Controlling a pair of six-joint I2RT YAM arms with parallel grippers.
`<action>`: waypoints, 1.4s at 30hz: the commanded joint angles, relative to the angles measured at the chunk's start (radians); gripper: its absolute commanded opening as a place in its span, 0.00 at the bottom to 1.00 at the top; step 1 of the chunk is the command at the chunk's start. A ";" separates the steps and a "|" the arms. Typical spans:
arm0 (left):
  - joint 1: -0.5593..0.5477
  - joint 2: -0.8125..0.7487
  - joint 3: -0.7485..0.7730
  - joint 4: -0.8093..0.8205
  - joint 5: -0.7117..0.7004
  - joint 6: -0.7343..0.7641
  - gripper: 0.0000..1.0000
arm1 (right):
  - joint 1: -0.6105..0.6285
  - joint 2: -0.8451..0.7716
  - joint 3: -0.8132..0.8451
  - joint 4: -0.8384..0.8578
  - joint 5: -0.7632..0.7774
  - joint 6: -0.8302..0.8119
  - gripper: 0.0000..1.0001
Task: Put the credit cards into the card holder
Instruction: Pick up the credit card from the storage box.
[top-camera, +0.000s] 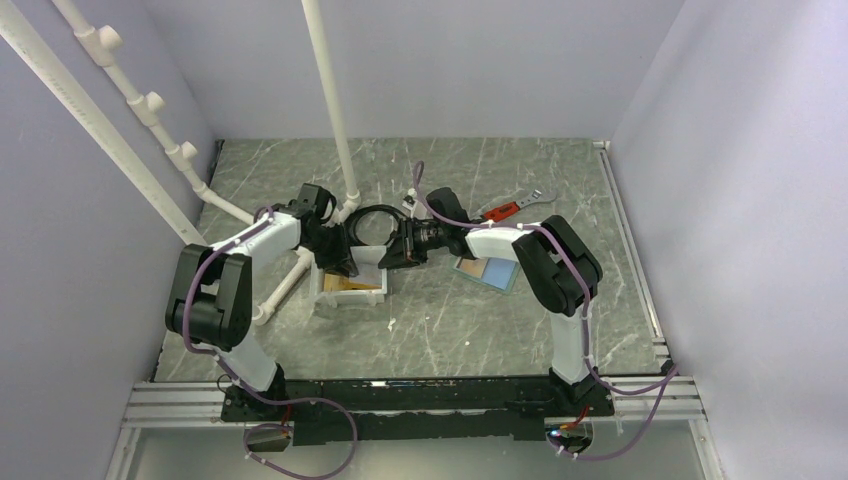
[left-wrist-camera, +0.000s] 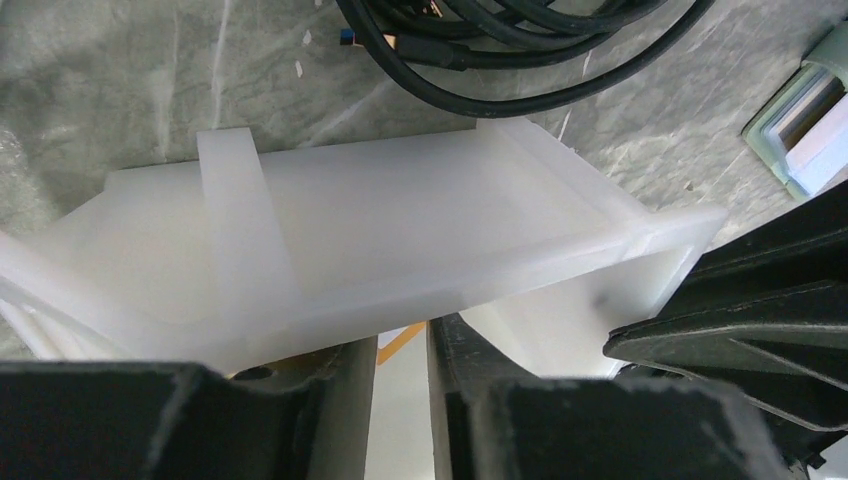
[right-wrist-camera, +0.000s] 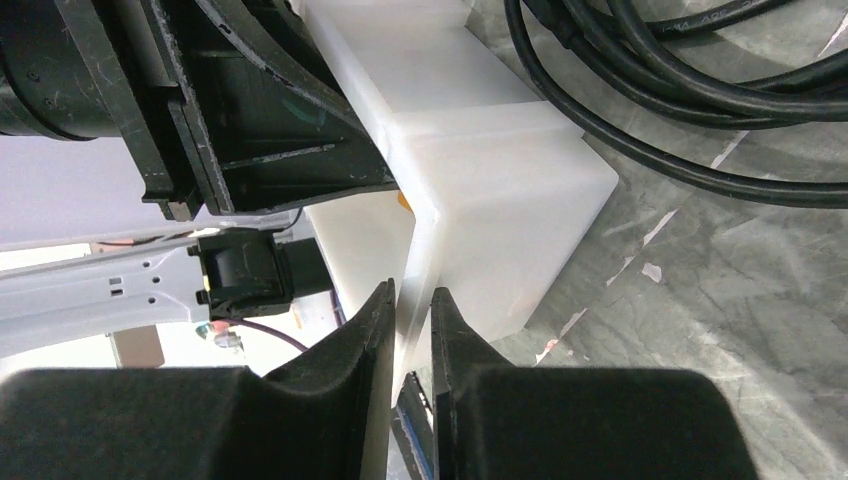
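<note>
Evidently right fingers pinch the white plastic tray by its wall, steadying it; left fingers, narrow, grip unclear, should lift one thin card from inside toward the grey-green folding card holder just right.

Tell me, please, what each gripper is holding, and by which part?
Only the right gripper holds the white tray: the left gripper's fingers are inside it, at a card, and the right gripper pinches a wall beside a corner.
</note>
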 joint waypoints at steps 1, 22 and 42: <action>-0.035 -0.018 0.007 0.124 0.153 -0.050 0.24 | 0.041 0.034 0.036 0.072 -0.005 -0.017 0.09; -0.034 -0.058 0.048 -0.002 0.122 -0.091 0.00 | 0.041 0.020 0.023 0.048 0.009 -0.034 0.06; 0.089 -0.312 0.167 -0.299 0.139 0.201 0.00 | 0.027 -0.110 0.170 -0.308 0.201 -0.340 0.37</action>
